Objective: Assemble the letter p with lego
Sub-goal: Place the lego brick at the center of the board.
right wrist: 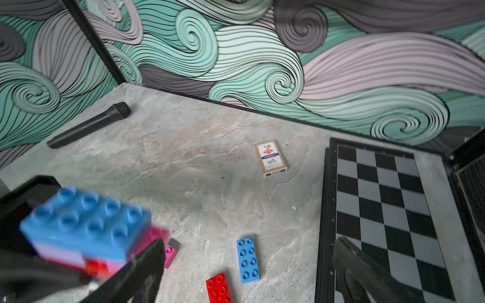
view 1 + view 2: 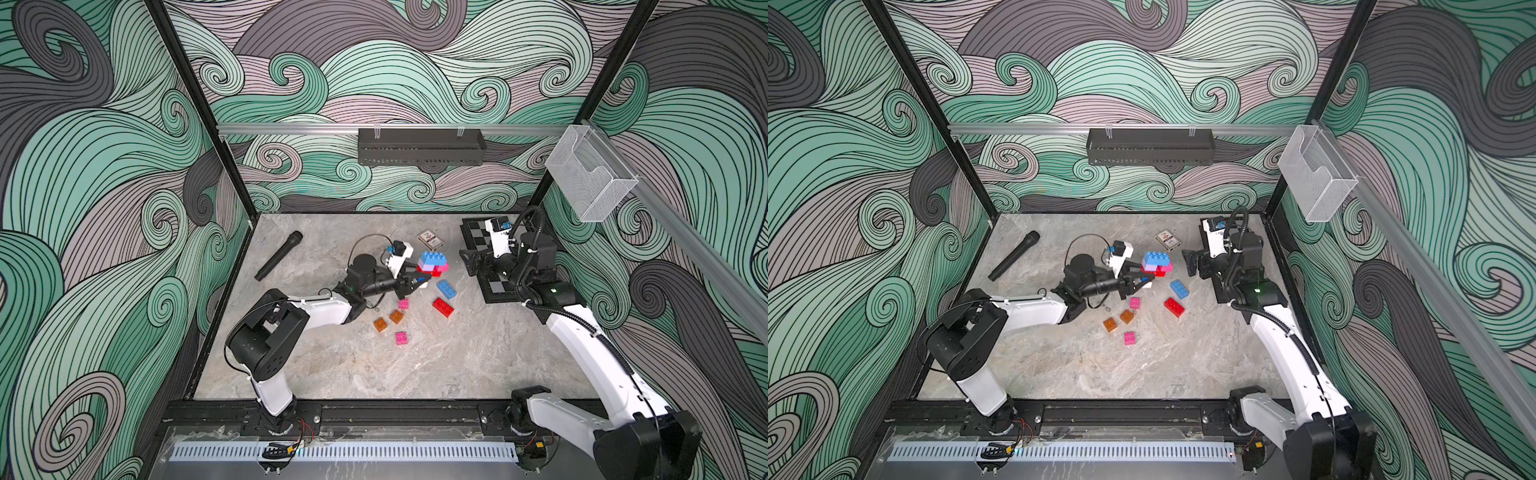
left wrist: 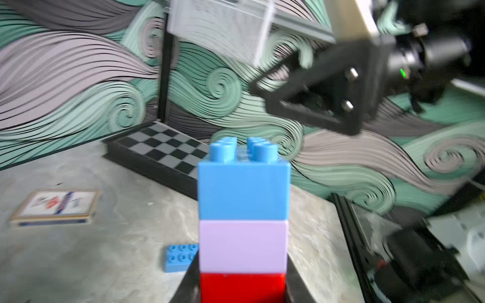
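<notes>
Pink lies nearest: one pink brick (image 2: 401, 338) sits loose on the tabletop (image 2: 353, 365), below centre in both top views. Just above it are an orange brick (image 2: 380, 324) and a second orange brick (image 2: 396, 316), then a second pink brick (image 2: 403, 304). To their right lie one red brick (image 2: 443, 307) and one blue brick (image 2: 446, 289), both oblong. That makes six loose bricks.

At centre the left tool (image 2: 419, 279) grips the lower part of the stack (image 2: 432, 262), which is blue over lilac over red over blue over white, with pink at one side. To the right, the right tool (image 2: 468, 262) is spread wide, holding nothing, apart from the stack.

Farther up are one card box (image 2: 431, 240), one microphone (image 2: 278, 255) at the left and one chessboard (image 2: 478, 239) at the right.
</notes>
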`<state>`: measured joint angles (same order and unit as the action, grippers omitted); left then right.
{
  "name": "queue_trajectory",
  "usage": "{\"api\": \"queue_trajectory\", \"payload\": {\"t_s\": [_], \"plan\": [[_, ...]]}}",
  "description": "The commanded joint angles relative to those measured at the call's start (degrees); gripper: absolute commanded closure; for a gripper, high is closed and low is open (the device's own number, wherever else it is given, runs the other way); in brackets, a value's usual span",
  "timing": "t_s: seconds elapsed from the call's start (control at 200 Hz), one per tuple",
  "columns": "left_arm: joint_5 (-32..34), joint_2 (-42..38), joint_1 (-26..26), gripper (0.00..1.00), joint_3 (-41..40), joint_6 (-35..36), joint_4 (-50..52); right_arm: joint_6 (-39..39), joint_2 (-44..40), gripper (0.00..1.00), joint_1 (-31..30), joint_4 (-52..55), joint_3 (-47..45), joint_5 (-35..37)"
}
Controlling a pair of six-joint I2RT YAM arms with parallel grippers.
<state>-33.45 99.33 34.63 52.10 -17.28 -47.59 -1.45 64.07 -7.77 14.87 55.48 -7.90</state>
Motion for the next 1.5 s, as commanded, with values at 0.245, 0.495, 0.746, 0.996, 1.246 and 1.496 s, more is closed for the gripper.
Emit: {"api": "queue_trajectory", "payload": {"t_s": [0.245,0.495,0.746,0.996,1.246,1.496], "plan": [[-4.65,17.41,-10.34,0.97,20.44,-24.48,18.92,-17.56,8.75,0.01,2.23,11.29,4.3,7.41],[-3.95,27.91,-10.53,0.95,27.79,-30.63,19.89,-18.54,10.75,0.01,2.23,14.63,3.66,9.5],[-0.59,31.32,-10.55,0.9,30.24,-33.33,22.89,-19.41,13.21,0.01,2.23,14.44,3.98,6.98],[1.29,32.65,-10.55,0.79,35.25,-29.46,36.13,-19.42,14.46,0.01,2.23,14.65,4.17,6.53],[2.75,34.01,-10.61,0.58,35.64,-29.0,39.34,-19.35,14.59,0.01,2.23,14.9,4.28,6.45],[5.2,32.93,-10.94,0.01,34.81,-27.21,43.01,-19.25,14.9,0.01,2.23,14.78,4.3,6.19]]}}
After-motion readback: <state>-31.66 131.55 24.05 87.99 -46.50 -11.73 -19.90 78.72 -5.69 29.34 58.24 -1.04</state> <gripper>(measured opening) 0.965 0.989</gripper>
